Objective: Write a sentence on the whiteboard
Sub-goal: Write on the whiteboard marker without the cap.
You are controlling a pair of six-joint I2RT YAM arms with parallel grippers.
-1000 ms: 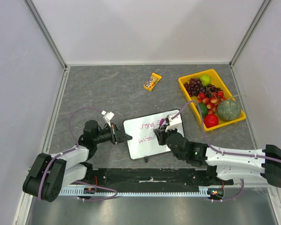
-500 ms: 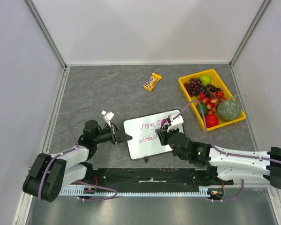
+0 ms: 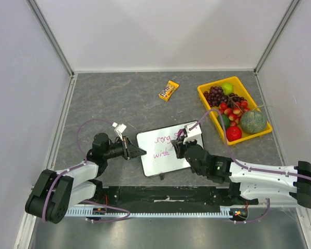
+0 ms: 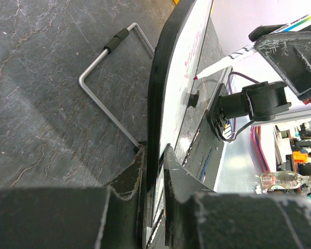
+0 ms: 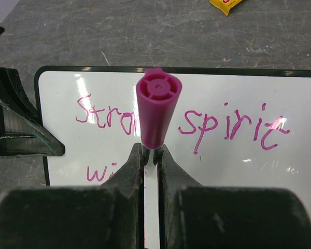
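Note:
The whiteboard (image 3: 163, 153) lies near the table's front edge, white with a thin black rim. Pink handwriting, the sentence (image 5: 228, 127), reads "Strong spirit" with "wi…" starting a second line. My left gripper (image 3: 140, 151) is shut on the board's left edge (image 4: 155, 114). My right gripper (image 3: 179, 149) is shut on a magenta marker (image 5: 156, 111), held upright over the board's middle. In the left wrist view the marker tip (image 4: 197, 77) is just off the board. The marker hides part of "Strong".
A yellow tray (image 3: 207, 101) of fruit stands at the back right. A candy packet (image 3: 169, 90) lies behind the board. A bent metal stand wire (image 4: 106, 91) lies on the table beside the board. Walls close in left, right and back.
My right gripper with the marker has shifted slightly over the second line of writing. The left arm and board have not moved.

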